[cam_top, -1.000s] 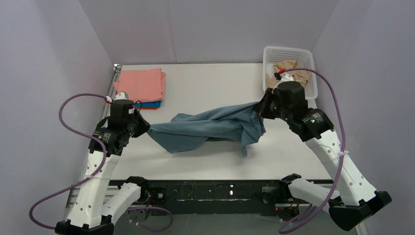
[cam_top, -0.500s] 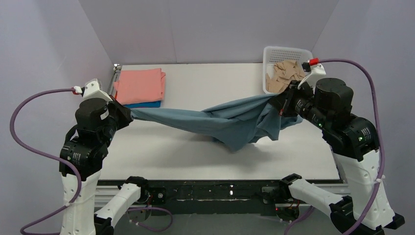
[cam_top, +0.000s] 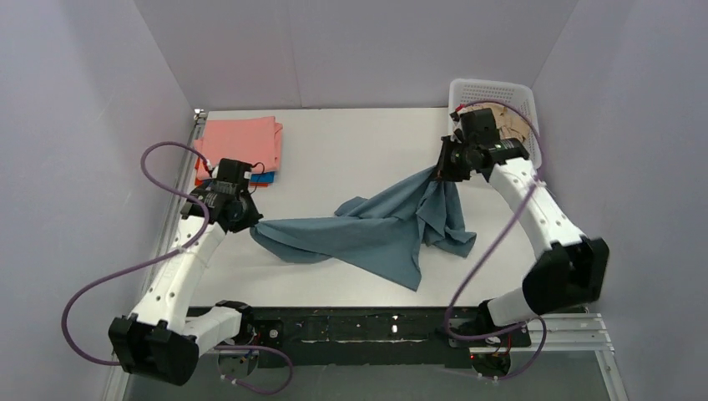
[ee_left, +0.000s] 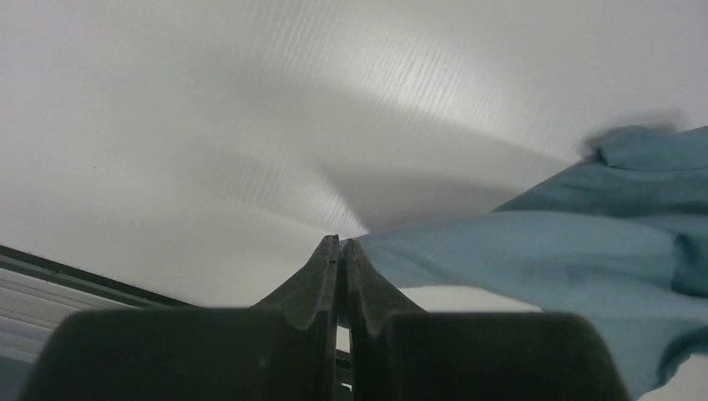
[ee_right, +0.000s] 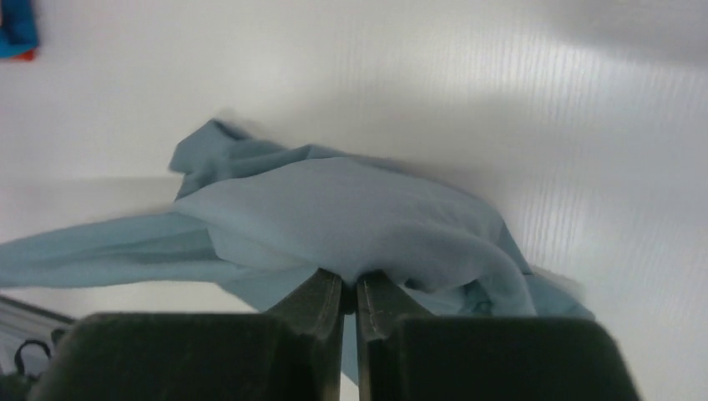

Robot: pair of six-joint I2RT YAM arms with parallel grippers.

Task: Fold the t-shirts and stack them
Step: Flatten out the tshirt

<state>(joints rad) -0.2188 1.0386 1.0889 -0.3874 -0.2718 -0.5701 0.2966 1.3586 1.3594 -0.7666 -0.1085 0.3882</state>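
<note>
note that the grey-blue t-shirt (cam_top: 376, 238) runs lengthwise between your left gripper (cam_top: 249, 224) and right gripper (cam_top: 437, 174), each clamped on one end.

Overhead and both wrist views. I can read no text, label, brand, number or sign in any of them. The grey-blue t-shirt (cam_top: 376, 234), the folded t-shirts (cam_top: 242, 144) at the far left of the counter, the white basket (cam_top: 493, 87) and the arm housings show me no legible marking at this resolution.
</note>
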